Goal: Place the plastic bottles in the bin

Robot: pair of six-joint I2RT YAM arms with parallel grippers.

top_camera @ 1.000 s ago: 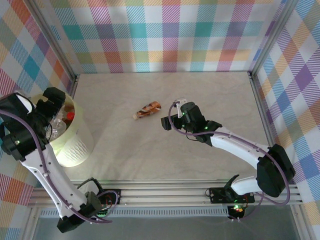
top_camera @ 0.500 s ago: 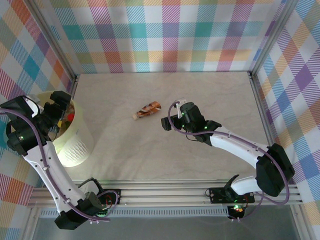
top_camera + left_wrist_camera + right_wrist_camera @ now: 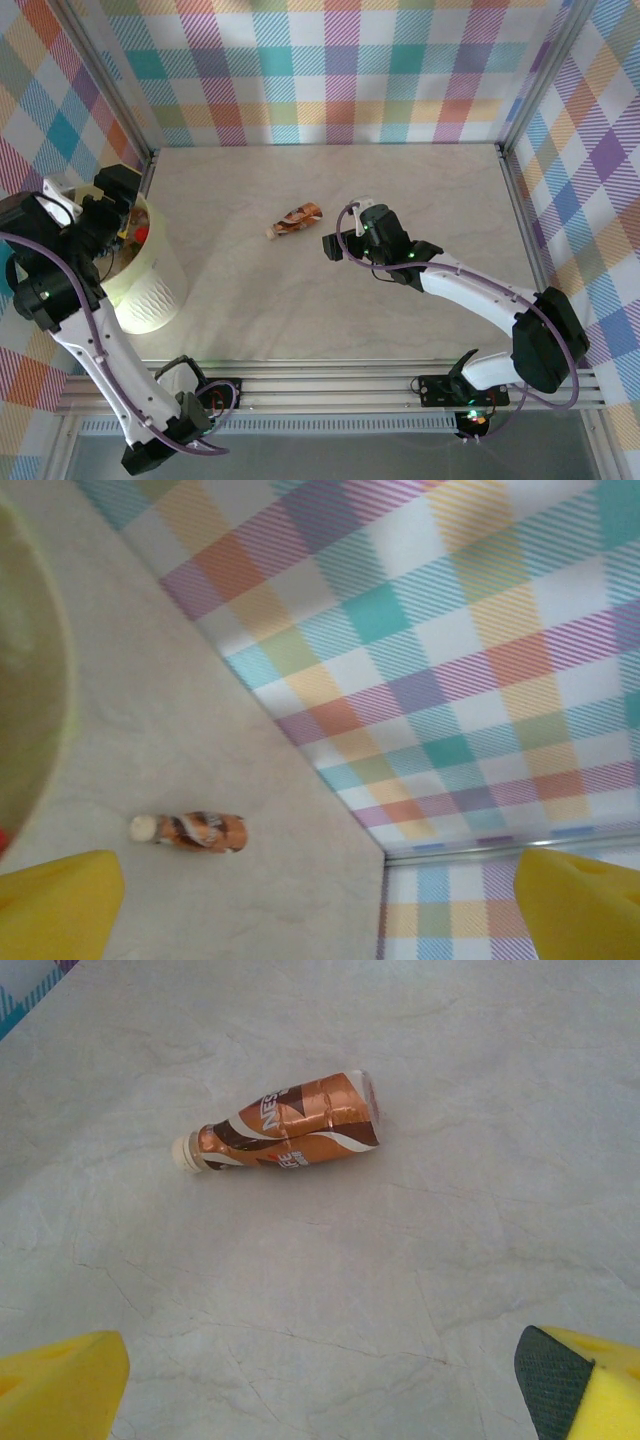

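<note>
One crushed plastic bottle (image 3: 296, 218) with a brown label and a white cap lies on its side in the middle of the table. It also shows in the left wrist view (image 3: 190, 831) and the right wrist view (image 3: 285, 1132). The pale yellow-green bin (image 3: 152, 292) stands at the left edge, its rim (image 3: 40, 710) close to the left wrist camera. More bottles lie inside, one with a red cap (image 3: 141, 233). My left gripper (image 3: 113, 200) hangs open over the bin, holding nothing (image 3: 320, 920). My right gripper (image 3: 344, 228) is open just right of the brown bottle, nothing between its fingers (image 3: 320, 1390).
Checked walls enclose the table at the back and both sides, with metal posts (image 3: 512, 150) in the corners. A metal rail (image 3: 330, 385) carrying the arm bases runs along the near edge. Bare tabletop (image 3: 420, 190) surrounds the lone bottle.
The left arm has shifted above the bin, its wrist turning while the gripper stays open. The right arm and the brown bottle have not moved.
</note>
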